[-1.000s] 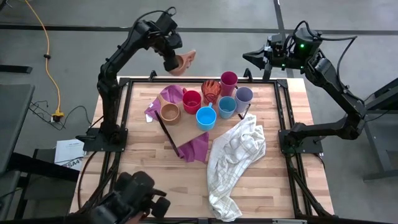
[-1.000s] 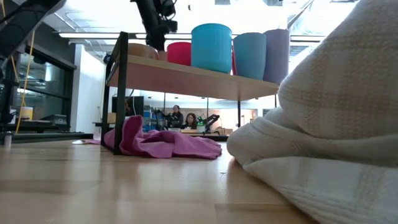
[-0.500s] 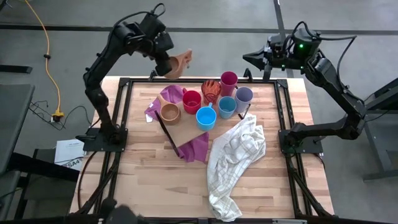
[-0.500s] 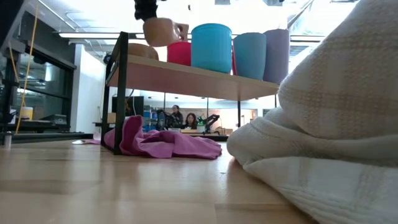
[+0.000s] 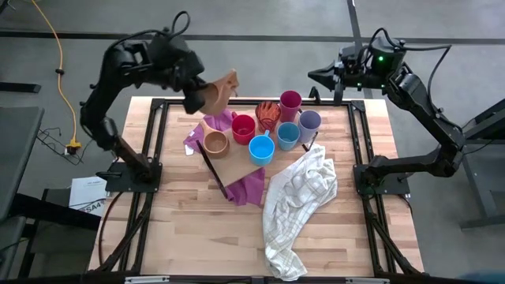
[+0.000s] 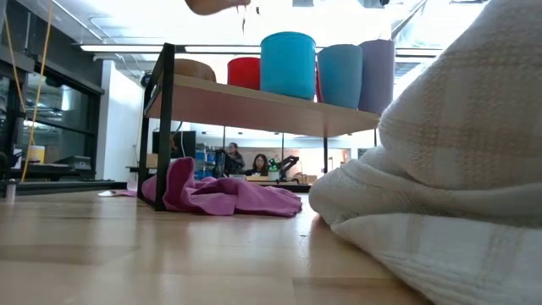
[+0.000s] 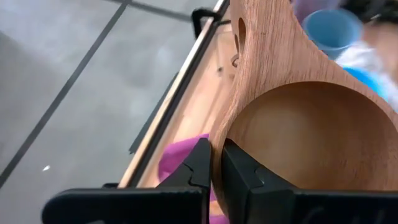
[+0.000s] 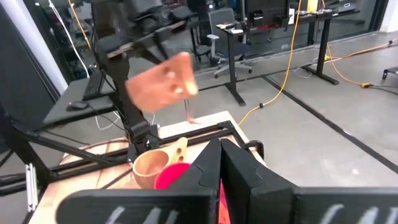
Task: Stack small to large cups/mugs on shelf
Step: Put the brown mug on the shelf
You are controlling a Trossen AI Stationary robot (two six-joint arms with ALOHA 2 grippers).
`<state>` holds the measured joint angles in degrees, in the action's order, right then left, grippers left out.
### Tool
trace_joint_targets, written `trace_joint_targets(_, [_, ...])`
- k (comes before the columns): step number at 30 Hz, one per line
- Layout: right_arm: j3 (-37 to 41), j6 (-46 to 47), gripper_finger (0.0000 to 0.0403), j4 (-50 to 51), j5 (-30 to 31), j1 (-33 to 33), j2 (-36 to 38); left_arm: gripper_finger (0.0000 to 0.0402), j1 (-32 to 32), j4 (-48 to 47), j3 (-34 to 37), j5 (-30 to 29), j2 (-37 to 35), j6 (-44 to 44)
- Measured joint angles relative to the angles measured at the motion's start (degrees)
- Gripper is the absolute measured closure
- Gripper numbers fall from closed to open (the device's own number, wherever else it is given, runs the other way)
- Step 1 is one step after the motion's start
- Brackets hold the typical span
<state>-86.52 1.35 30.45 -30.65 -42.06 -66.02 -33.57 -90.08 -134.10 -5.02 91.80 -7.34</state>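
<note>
My left gripper [image 5: 197, 96] is shut on a tan wooden handled cup [image 5: 217, 91], held in the air over the far left corner of the shelf [image 5: 233, 167]. Only the cup's underside shows in the low view [image 6: 216, 5]. On the light-wood shelf stand a second tan cup [image 5: 215, 143], a red mug [image 5: 243, 128], two blue cups [image 5: 261, 149], a lavender tumbler [image 5: 308, 121], a magenta tumbler [image 5: 290, 101] and an orange-red cup [image 5: 268, 114]. My right gripper [image 5: 318, 75] is shut and empty, beyond the table's far edge. My left gripper pinches the tan cup's rim wall [image 7: 219, 140], one finger inside the bowl [image 7: 239, 171] and one outside [image 7: 200, 165]. The fingers come from the table's left. The cup is lifted clear and tilted, its handle [image 7: 261, 31] pointing away from the gripper.
A purple cloth [image 5: 248, 188] lies under the shelf and sticks out at its far left [image 5: 215, 120]. A white checked towel [image 5: 298, 197] is heaped on the table's right half, beside the shelf. The shelf's black frame leg [image 6: 163, 127] stands at its left end.
My left gripper has carried the tan cup toward the table's left and near edges, from beyond the far edge to over the shelf's far left corner. In the low view the cup now shows higher. The gripper stays shut on it.
</note>
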Motion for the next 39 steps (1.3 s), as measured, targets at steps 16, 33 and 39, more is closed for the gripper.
trace_joint_targets(16, [0.00,4.24,0.0403,3.30,-0.02,0.61,0.00,0.0399,18.94,0.02,0.00,0.63,-6.16,16.55])
trace_joint_targets(33, [0.00,1.05,0.0403,7.15,-3.29,0.59,0.04,0.0399,32.39,0.04,11.77,-3.61,-5.67,35.95])
trace_joint_targets(39, [0.00,0.17,0.0403,7.57,-3.30,0.59,0.04,0.0399,34.70,0.07,15.71,-4.99,-5.67,41.34])
